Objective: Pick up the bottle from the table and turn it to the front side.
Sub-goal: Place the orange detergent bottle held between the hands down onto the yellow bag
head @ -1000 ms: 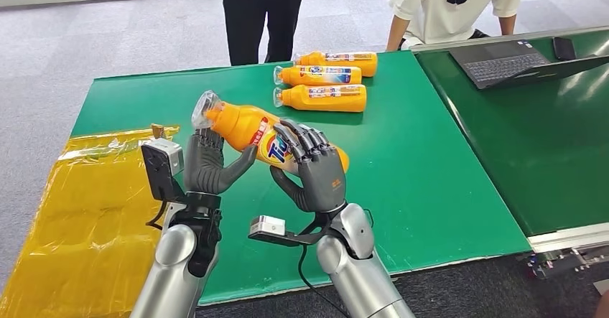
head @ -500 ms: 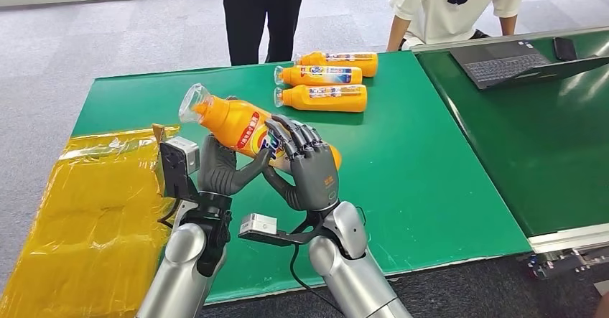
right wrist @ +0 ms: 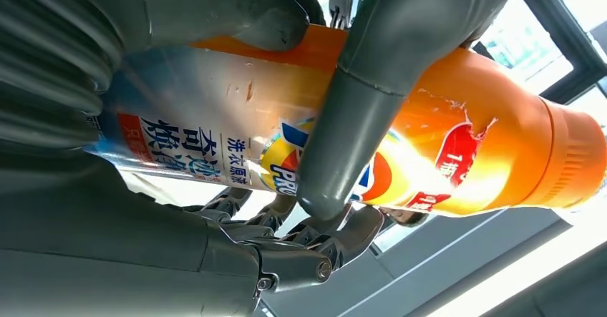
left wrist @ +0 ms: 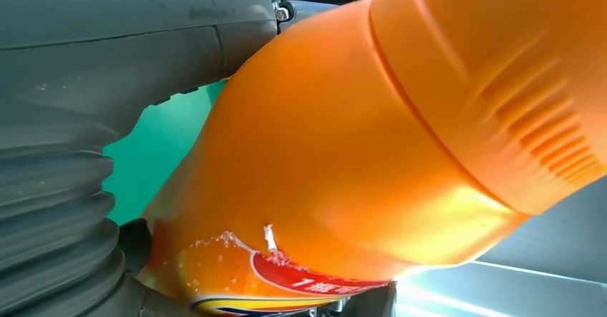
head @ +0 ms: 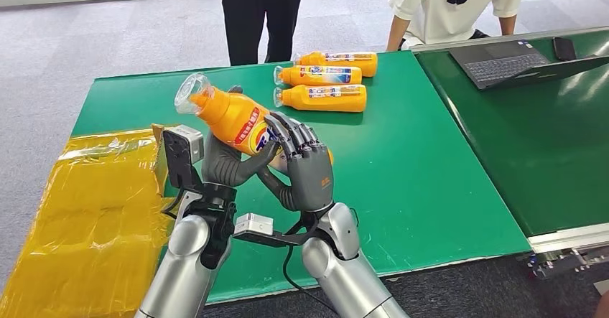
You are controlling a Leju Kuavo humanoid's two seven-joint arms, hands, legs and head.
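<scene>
Your right robot hand (head: 310,174) is wrapped around the lower body of the orange bottle (head: 240,119), dark fingers (head: 291,133) curled over the label and the thumb underneath. Your left robot hand (head: 224,166) grips the same bottle from the other side, its thumb (head: 260,161) pressed up against the label. The bottle is lifted clear of the green desk (head: 431,160), tilted, with its clear-capped neck pointing up and away to the left. In the right wrist view you see the label (right wrist: 236,152) with blue and red print and Chinese lettering, crossed by the thick grey thumb (right wrist: 358,116). The left wrist view shows the glossy orange shoulder (left wrist: 343,152) and a torn label edge. Three more orange bottles (head: 324,97) lie side by side at the desk's far edge.
</scene>
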